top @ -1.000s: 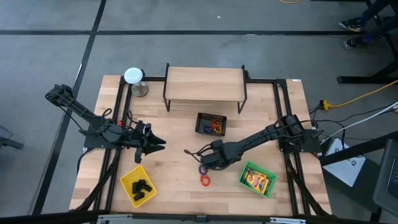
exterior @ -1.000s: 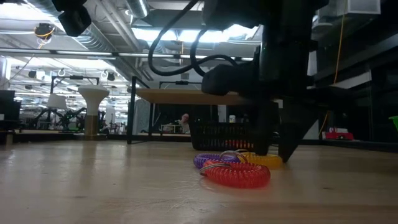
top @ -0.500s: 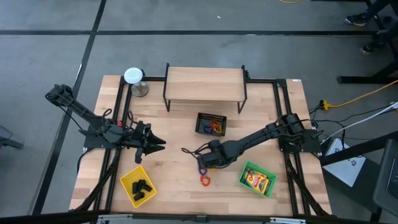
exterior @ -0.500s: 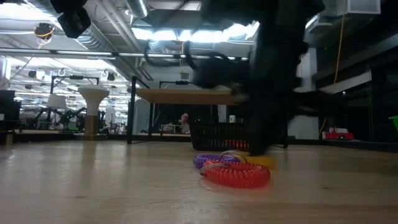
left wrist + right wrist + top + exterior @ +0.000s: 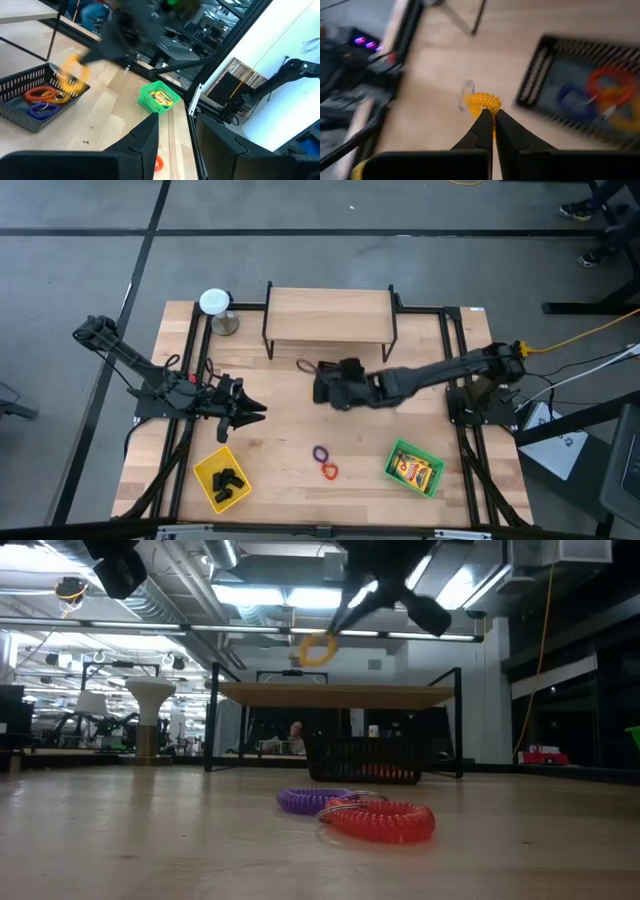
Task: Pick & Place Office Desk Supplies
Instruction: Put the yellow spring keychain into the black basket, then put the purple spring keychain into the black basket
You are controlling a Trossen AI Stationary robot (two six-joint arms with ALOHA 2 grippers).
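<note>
We can read no text, label, brand or number in these views; the print on the yellow packs [image 5: 414, 471] in the green tray [image 5: 392, 456] is too small.

Table [image 5: 280, 430]: pale matt wood, visible grain. Basket [image 5: 580, 95]: black slotted plastic. Yellow ring [image 5: 482, 103], purple ring [image 5: 312, 800], red ring [image 5: 385, 821]: glossy coiled plastic. Green tray [image 5: 158, 97]: plastic lattice.

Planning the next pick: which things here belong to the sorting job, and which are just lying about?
Job:
yellow coil ring in the shut right pincer
purple coil ring
red coil ring
black clips
crayon pack

Lying about:
wooden riser shelf
white-topped metal object
</note>
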